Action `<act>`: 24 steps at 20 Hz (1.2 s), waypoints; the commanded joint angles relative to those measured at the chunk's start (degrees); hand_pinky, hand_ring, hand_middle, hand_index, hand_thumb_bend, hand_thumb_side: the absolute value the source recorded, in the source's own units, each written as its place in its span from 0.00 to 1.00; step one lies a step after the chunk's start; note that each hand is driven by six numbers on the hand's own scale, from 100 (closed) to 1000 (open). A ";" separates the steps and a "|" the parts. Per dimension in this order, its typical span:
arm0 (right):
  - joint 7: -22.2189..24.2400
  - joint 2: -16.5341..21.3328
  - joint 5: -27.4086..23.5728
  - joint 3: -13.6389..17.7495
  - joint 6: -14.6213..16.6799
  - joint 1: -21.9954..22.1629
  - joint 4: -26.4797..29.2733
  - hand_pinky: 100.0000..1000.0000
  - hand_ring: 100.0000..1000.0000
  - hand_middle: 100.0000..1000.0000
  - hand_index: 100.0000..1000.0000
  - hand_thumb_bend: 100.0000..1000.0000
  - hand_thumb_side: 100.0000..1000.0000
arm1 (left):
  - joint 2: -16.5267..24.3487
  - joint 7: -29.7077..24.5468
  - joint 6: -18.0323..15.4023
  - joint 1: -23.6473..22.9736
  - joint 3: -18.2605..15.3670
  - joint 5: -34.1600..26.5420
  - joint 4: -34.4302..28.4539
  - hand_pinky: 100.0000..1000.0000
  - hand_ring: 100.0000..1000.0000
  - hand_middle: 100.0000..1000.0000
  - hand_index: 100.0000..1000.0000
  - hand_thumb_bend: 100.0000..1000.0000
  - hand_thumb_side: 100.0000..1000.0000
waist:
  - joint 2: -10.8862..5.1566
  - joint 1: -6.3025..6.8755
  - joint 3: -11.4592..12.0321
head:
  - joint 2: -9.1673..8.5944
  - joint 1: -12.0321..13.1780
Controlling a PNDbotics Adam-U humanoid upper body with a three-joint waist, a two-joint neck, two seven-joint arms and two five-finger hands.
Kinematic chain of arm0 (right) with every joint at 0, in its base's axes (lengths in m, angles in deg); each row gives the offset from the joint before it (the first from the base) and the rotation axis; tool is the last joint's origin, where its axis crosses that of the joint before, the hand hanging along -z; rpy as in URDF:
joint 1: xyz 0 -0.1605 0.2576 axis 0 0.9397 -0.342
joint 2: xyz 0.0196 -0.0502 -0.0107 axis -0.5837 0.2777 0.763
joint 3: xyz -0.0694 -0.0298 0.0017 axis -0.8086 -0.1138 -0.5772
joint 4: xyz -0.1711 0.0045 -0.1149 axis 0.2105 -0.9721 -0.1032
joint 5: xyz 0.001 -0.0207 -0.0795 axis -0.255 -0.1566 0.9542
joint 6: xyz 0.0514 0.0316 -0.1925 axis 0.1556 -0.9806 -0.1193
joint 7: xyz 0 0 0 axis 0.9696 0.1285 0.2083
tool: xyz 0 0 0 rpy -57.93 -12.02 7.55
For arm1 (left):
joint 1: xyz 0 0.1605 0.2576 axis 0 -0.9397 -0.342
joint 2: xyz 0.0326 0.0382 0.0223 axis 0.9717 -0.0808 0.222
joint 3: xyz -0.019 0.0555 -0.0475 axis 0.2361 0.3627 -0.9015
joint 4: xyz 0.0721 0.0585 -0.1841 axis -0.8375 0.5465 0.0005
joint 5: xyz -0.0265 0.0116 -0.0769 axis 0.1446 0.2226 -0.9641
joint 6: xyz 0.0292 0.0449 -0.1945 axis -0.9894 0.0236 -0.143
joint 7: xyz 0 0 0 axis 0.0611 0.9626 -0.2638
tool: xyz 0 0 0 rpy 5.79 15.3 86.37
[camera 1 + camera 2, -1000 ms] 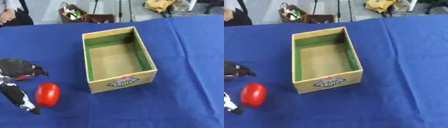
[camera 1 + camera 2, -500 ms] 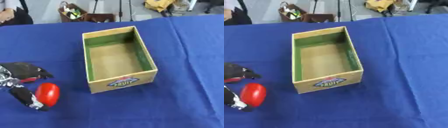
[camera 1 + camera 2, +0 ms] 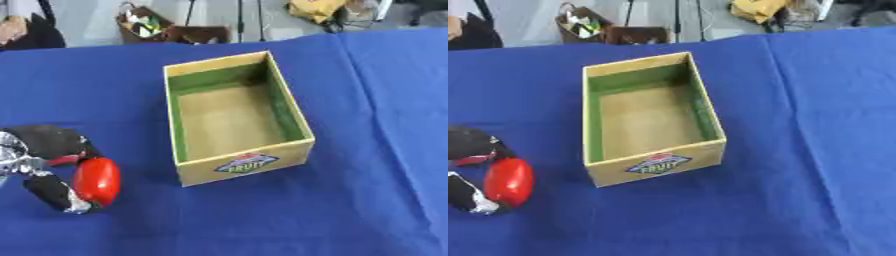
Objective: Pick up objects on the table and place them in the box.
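I count one box [image 3: 236, 117] on the blue tabletop [image 3: 376, 100], one red object [image 3: 95, 180], and one of my hands in view, the left hand [image 3: 44, 165]. The right hand shows in neither eye view.

The box is an open, yellowish cardboard one with green inner walls and a bare brown floor; nothing lies in it. It sits about midway across the tabletop, its long sides running from the near edge toward the far edge, slightly askew. A single printed label [image 3: 245, 163] (a fruit logo, as far as I can read it) is on the short wall facing me.

The red object is smooth, oval and glossy, standing roughly on end near the left edge of the tabletop, well apart from the box and to its left. My left hand comes in from that left edge and is curled round it: a dark upper part arches over the top of the object and a lower finger [image 3: 58, 195] wraps under and beside it, so the object sits held between them. I cannot tell whether it is lifted off the cloth or resting on it.

The rest of the cloth on the right side carries nothing that I can count.
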 commanded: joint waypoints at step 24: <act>0.37 0.54 -0.28 0.01 -0.08 0.02 0.92 0.67 0.68 0.58 0.73 0.00 0.78 | -11.03 14.48 4.36 17.32 -5.66 4.50 -7.11 0.00 0.16 0.16 0.43 0.00 0.55 | -1.83 -0.02 1.07 | -0.66 -0.07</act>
